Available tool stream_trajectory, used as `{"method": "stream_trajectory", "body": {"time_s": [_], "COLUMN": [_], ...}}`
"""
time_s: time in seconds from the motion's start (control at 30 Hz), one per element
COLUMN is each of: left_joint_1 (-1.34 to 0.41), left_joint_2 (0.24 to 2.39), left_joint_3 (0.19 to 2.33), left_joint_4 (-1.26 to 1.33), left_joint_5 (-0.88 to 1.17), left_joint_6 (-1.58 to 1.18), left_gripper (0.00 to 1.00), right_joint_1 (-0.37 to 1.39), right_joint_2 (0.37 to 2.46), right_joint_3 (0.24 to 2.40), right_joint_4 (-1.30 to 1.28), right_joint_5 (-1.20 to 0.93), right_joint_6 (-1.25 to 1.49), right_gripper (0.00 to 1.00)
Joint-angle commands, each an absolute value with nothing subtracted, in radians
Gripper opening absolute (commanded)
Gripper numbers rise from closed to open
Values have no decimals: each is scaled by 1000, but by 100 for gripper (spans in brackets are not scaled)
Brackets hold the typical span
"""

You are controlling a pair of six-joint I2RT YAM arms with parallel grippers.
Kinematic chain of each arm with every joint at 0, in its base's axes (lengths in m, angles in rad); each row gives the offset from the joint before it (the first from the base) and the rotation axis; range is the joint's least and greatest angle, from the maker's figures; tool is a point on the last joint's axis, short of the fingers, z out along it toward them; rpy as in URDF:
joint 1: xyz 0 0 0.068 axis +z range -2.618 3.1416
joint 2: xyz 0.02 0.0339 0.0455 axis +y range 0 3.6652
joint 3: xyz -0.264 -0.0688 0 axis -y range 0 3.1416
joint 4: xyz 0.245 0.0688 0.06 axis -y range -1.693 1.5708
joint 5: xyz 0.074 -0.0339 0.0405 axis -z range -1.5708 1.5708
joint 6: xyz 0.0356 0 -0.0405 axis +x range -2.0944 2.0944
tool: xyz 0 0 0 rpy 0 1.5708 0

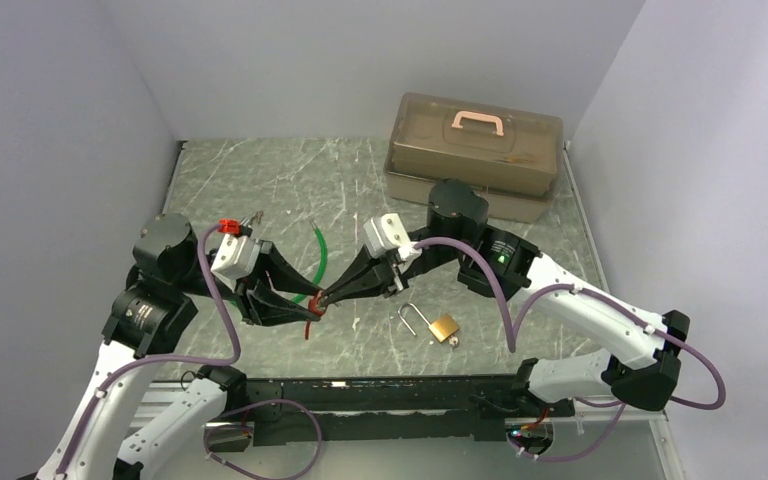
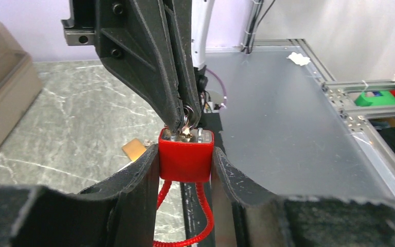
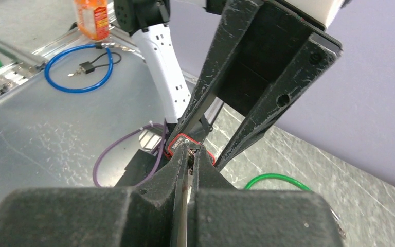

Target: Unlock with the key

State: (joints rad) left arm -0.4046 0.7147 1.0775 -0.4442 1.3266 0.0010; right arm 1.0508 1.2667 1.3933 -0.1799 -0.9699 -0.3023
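A red padlock (image 2: 186, 157) with a red coiled cable shackle (image 2: 205, 216) is clamped between my left gripper's (image 2: 185, 154) two fingers, its top face turned toward the right arm. My right gripper (image 3: 191, 154) is shut on the key (image 2: 186, 125), a small metal piece with a ring, which stands at the lock's top face. In the top view both grippers meet over the middle of the table, left gripper (image 1: 305, 310) from the left and right gripper (image 1: 322, 296) from the right, with the padlock (image 1: 315, 308) between them. How deep the key sits in the lock is hidden by the fingers.
A brass padlock (image 1: 442, 327) with its shackle swung open lies on the marble table just right of the grippers. A green cable loop (image 1: 318, 262) lies behind them. A brown toolbox (image 1: 475, 150) with a pink handle stands at the back right. A blue cable lock (image 3: 79, 67) lies beyond the table's near rail.
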Motion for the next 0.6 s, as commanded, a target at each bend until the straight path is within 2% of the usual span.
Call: {"method": "stream_trajectory", "body": {"time_s": [0.0,0.57], "left_joint_1": [-400,-400], "left_joint_2": [710,714], "left_joint_3": [1141,1235], "left_joint_4": [-397,-451], "left_joint_5": [1119,868], "left_joint_6": [95,174], "left_gripper": [0,0], "right_joint_1": [1069,1146], "right_joint_2": [1264,1292], "right_joint_3": [1338,1324], "right_joint_4": [-89,-153], "right_joint_5": [-816,-421], "right_joint_6": [-187,-114], "right_gripper": [0,0]}}
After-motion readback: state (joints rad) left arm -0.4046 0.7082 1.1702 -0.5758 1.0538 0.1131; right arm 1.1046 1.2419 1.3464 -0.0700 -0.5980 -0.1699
